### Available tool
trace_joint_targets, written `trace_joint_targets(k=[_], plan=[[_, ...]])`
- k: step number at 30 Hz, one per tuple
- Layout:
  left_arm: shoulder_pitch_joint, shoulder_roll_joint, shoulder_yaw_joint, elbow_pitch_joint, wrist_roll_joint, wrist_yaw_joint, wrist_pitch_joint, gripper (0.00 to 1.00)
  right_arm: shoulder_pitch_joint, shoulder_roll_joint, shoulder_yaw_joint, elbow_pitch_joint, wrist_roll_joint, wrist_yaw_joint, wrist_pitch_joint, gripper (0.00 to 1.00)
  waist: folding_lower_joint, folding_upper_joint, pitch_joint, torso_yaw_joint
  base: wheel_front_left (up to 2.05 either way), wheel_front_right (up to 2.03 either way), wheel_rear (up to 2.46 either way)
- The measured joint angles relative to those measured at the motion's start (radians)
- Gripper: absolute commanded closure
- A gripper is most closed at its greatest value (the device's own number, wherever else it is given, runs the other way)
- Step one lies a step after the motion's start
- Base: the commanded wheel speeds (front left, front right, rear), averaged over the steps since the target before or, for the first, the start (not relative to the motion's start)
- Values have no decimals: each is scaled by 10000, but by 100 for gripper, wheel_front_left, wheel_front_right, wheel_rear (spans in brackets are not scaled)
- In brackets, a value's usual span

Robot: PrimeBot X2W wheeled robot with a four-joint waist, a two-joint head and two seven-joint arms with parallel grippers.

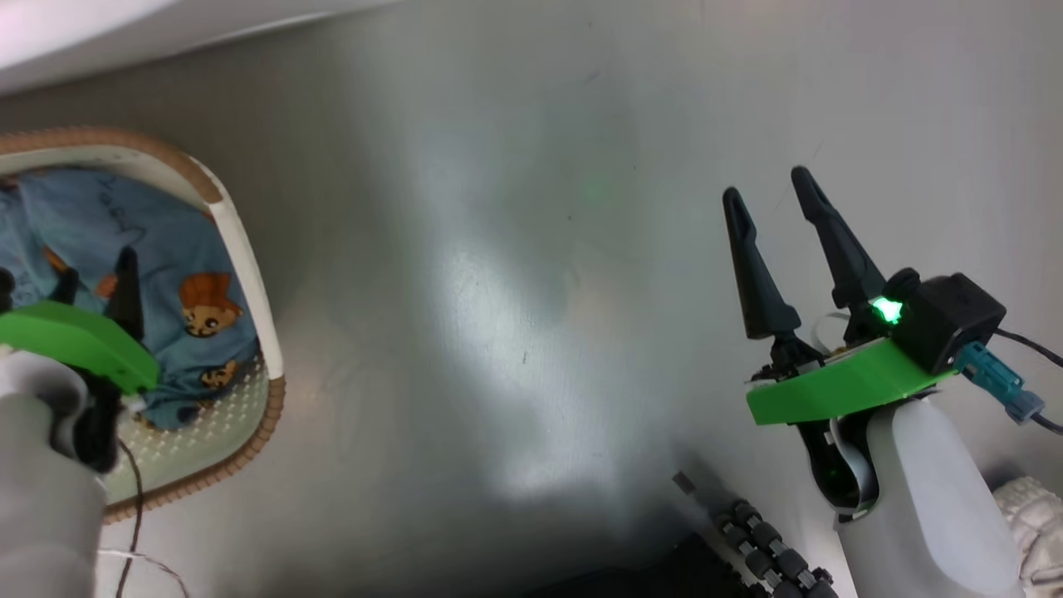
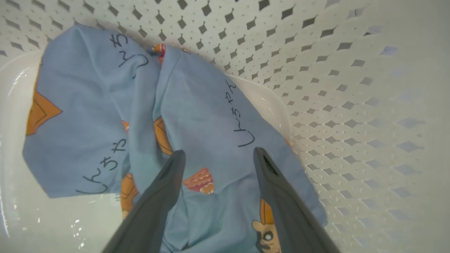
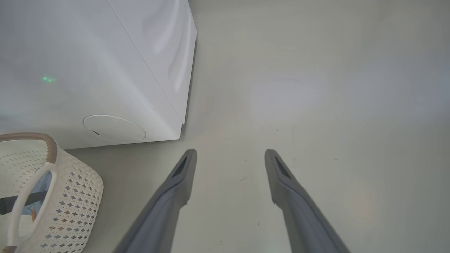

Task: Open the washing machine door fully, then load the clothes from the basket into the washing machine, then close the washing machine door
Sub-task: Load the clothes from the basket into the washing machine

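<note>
The floor [image 1: 515, 291] is smooth, glossy pale grey, and lies open between the basket [image 1: 245, 249] at the left and the right end effector [image 1: 766, 184]. That end effector hangs over bare floor with its two dark tapered fingers apart, holding nothing. In the right wrist view the washer [image 3: 105, 70], a smooth white box with a round flap [image 3: 114, 128] low on its front, stands near the basket, and its corner borders the free floor. The basket is cream perforated plastic with rounded corners, a brown woven-look rim and a white handle. The clothes [image 2: 197, 105] lie on its bottom: soft, creased light blue cloth printed with orange-brown bears and dark script. The left end effector [image 2: 218, 153] is down inside the basket, fingers spread over the cloth and not closed on it. I cannot tell whether they touch it.
</note>
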Motion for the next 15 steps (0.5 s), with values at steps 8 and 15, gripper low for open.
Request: trace_joint_targets(k=[8, 15], plan=[[-579, 537, -376, 834, -117, 0, 441, 0, -66, 2, 121, -63, 2, 0, 0, 0, 0, 0, 435, -159, 0, 0, 0], [-1184, 646, -426, 1396, -119, 0, 640, 0, -60, 4, 155, -157, 17, 0, 0, 0, 0, 0, 702, -345, 0, 0, 0]])
